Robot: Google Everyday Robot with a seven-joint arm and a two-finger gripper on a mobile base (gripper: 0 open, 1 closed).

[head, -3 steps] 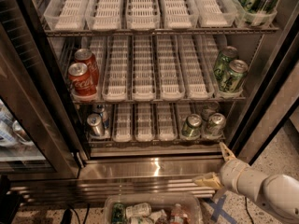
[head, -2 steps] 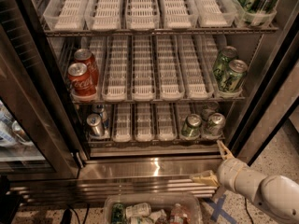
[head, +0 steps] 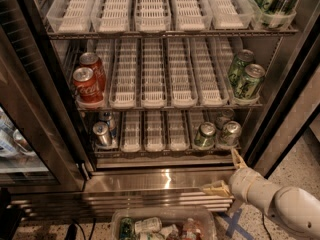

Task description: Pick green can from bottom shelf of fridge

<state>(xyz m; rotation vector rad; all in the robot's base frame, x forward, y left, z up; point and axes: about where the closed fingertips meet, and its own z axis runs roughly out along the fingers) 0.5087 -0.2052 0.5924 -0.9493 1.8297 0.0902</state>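
Observation:
The green can (head: 204,136) stands upright at the front of the bottom shelf (head: 150,151), right of centre, in the open fridge (head: 165,176). A greyer can (head: 231,133) stands just right of it. My gripper (head: 227,174) is outside the fridge, below and a little right of the green can, in front of the steel sill. Its two tan fingers (head: 237,159) are spread apart and hold nothing.
Silver cans (head: 102,133) stand at the bottom shelf's left. Red cola cans (head: 86,84) and pale green patterned cans (head: 246,76) are on the middle shelf. The dark-framed glass door (head: 30,114) stands closed at left. A clear bin (head: 165,226) of items sits on the floor below.
My gripper has moved slightly left, closer to the sill. The cans have not moved.

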